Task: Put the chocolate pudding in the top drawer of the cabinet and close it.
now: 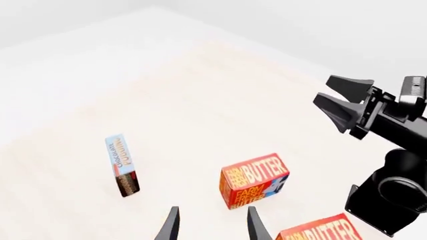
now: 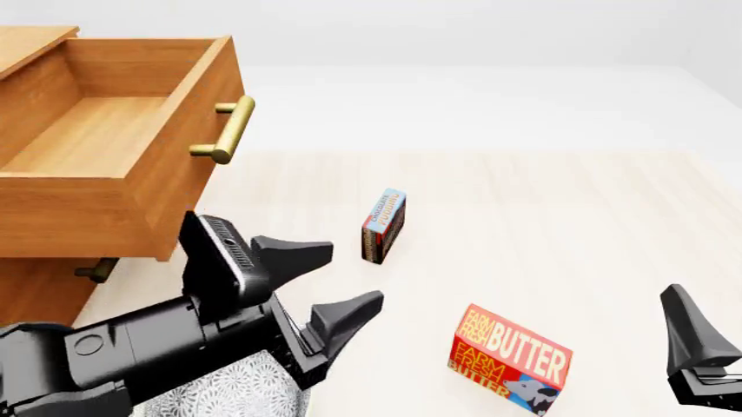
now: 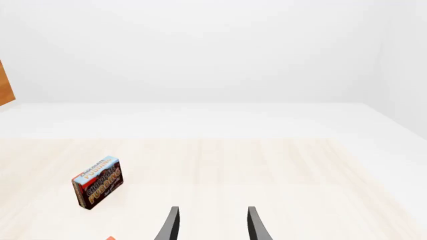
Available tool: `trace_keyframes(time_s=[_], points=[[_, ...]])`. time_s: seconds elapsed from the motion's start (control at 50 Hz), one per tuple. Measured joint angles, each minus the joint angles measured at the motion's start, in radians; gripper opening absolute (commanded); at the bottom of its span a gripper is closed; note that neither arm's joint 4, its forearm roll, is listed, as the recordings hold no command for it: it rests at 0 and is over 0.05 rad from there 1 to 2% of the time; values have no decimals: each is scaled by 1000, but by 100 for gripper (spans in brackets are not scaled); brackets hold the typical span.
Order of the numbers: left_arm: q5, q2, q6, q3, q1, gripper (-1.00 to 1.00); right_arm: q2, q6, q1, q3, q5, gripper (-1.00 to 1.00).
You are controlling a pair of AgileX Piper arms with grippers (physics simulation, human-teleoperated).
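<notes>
The chocolate pudding (image 2: 384, 224) stands on its long edge on the table, right of the cabinet (image 2: 41, 287); it also shows in both wrist views (image 1: 122, 165) (image 3: 97, 182). The top drawer (image 2: 93, 139) is pulled out, nothing shows inside it, and its brass handle (image 2: 228, 130) faces the pudding. My left gripper (image 2: 350, 276) is open in the air, near and just left of the pudding, holding nothing. My right gripper (image 3: 212, 222) is open and empty at the near right; one of its fingers (image 2: 686, 328) shows in the front view.
A red butter box (image 2: 510, 358) lies between the two grippers, near the front. A second butter box (image 1: 320, 232) shows at the edge of the left wrist view. The lower drawer's handle (image 2: 99, 269) peeks out beneath the open drawer.
</notes>
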Motion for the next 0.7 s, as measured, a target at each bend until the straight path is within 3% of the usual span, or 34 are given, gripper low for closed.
trace_keyframes(time_s=[0.7], points=[[-59, 221, -14, -75, 114, 100, 0, 0, 0, 0, 0, 100]])
